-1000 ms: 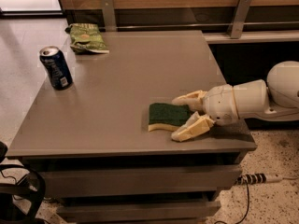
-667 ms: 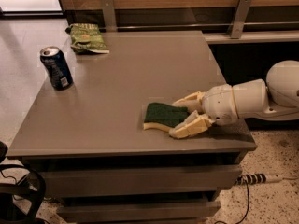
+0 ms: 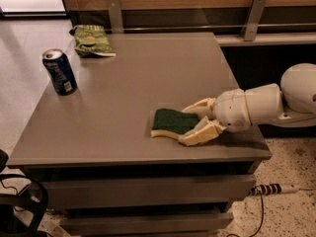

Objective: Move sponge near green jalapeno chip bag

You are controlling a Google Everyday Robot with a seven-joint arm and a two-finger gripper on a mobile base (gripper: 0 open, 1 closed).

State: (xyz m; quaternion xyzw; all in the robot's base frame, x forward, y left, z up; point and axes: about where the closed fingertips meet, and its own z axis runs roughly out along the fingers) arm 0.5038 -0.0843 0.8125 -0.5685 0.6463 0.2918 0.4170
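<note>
Camera view: cream jaws snug on wavy green-topped foam sponge [image 3: 172, 122], front-rt of grey table [image 3: 143, 73].

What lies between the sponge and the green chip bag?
Bare tabletop only, in the camera view, from sponge to chip bag; the gripper grips the sponge's end.

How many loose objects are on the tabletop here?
3: bag at the far-left corner, can by the left edge, sponge front right, gripped at its right end by the end effector. None looks hidden.
</note>
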